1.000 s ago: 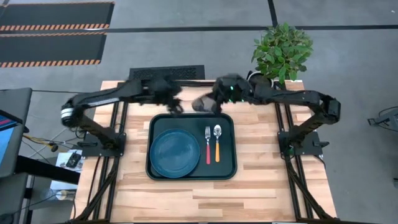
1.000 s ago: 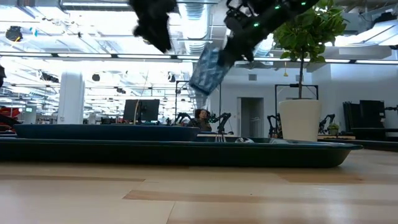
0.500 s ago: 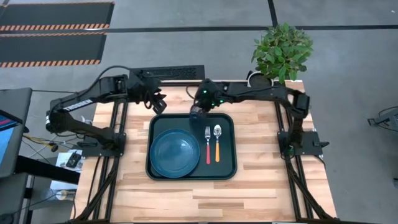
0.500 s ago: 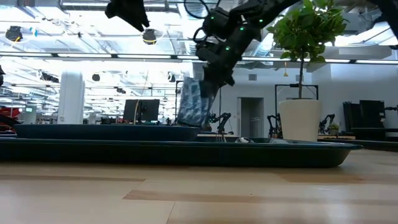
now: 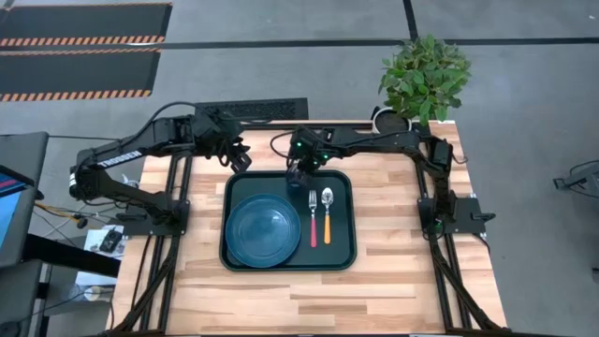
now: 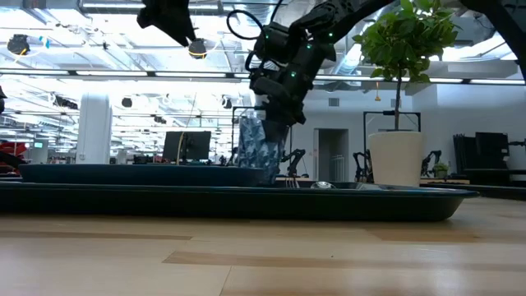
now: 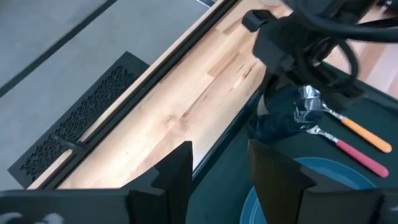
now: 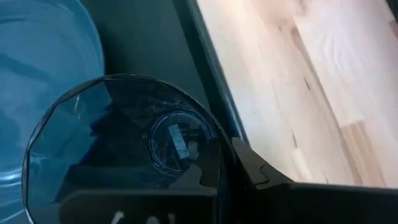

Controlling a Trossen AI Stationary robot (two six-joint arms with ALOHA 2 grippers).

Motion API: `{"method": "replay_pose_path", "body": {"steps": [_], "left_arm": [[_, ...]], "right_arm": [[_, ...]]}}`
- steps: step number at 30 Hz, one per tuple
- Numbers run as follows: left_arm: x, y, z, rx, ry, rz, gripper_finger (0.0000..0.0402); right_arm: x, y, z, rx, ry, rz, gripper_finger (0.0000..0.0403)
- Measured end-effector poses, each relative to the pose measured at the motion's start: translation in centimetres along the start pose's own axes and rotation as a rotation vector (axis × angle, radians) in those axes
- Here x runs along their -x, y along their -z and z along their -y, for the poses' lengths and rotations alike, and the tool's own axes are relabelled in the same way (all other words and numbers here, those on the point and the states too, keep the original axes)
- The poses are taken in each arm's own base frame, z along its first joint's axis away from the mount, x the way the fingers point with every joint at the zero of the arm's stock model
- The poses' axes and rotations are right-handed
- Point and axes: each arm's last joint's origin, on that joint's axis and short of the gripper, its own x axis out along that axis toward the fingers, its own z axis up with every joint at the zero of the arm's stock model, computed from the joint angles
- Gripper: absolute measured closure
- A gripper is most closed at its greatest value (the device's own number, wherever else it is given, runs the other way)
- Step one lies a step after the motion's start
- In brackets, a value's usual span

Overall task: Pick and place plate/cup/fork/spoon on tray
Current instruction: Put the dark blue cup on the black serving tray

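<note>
The dark green tray (image 5: 348,253) lies mid-table and bears the blue plate (image 5: 263,227), the red-handled fork (image 5: 313,223) and the orange-handled spoon (image 5: 327,217). My right gripper (image 5: 299,171) is shut on the dark translucent cup (image 6: 261,152) over the tray's far edge, beside the plate. The cup's foot is hidden behind the tray's rim (image 6: 246,197) in the low view, so I cannot tell whether it stands on the tray. My left gripper (image 5: 240,157) hangs open in the air past the tray's far left corner, with nothing in it. My right gripper holds the cup by its rim (image 8: 208,134), one finger inside the cup and one finger (image 8: 252,174) outside its wall. The fingers come slanting down from the far right. The cup hangs nearly upright below them, mouth up.
A white pot with a green plant (image 5: 423,75) stands at the table's far right corner. A black grille (image 5: 251,109) lies beyond the far edge. Bare wood shows to the tray's left, right and near side.
My right gripper has come down and toward the table's left and near side with the cup, from beyond the tray's far edge to low over it; the cup has swung from tilted to nearly upright. My left gripper has drawn back toward the far left and risen, staying open.
</note>
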Motion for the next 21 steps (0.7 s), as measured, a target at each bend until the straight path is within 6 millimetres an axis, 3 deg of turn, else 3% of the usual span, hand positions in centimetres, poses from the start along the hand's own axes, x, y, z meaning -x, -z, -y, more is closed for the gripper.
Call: {"method": "replay_pose_path", "body": {"steps": [14,21], "left_arm": [[-0.6,0.34,0.09,0.001,-0.004,-0.011,0.0258],[-0.61,0.23,0.12,0.014,-0.001,0.0,0.0258]], "right_arm": [[0.06,0.06,-0.31,0.002,-0.027,-0.008,0.0362],[0.05,0.08,-0.47,0.006,-0.031,-0.009,0.0331]]}}
